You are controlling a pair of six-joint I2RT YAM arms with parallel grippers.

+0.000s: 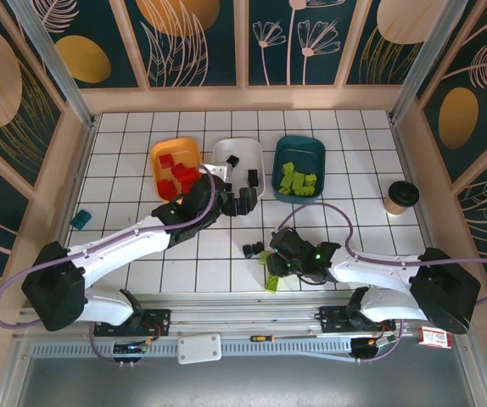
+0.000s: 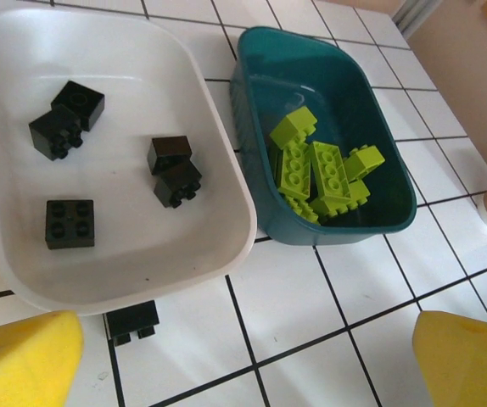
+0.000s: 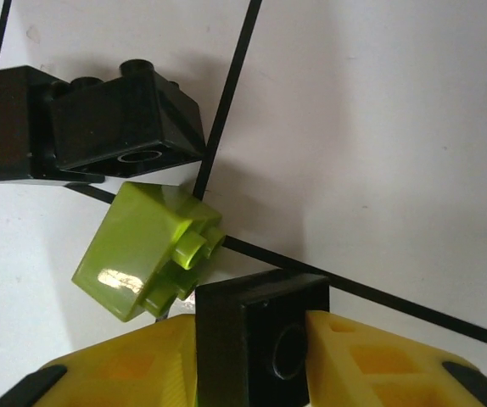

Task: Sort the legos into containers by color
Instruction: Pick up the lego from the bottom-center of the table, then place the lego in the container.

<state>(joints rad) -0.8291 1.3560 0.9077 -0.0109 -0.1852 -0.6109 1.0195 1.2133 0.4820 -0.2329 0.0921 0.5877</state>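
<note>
Three trays stand in a row at the back: orange point(image 1: 157, 154) with red legos point(image 1: 180, 174), white point(image 1: 245, 147) point(image 2: 142, 287) with several black legos point(image 2: 174, 170), dark teal point(image 1: 299, 141) point(image 2: 345, 227) with lime legos point(image 2: 320, 170). My left gripper point(image 1: 240, 200) point(image 2: 243, 373) hangs open over the tiles just in front of the white and teal trays; a black lego point(image 2: 131, 320) lies by the white tray's near rim. My right gripper point(image 1: 274, 256) point(image 3: 256, 360) is shut on a black lego point(image 3: 260, 335). Beside it lie a lime lego point(image 3: 146, 250) and two black legos point(image 3: 125, 119).
A paper cup with a black lid point(image 1: 400, 196) stands at the right. A small teal block point(image 1: 81, 220) lies at the left. Another lime lego point(image 1: 271, 281) rests near the front edge. Wooden walls ring the tiled table point(image 1: 371, 161).
</note>
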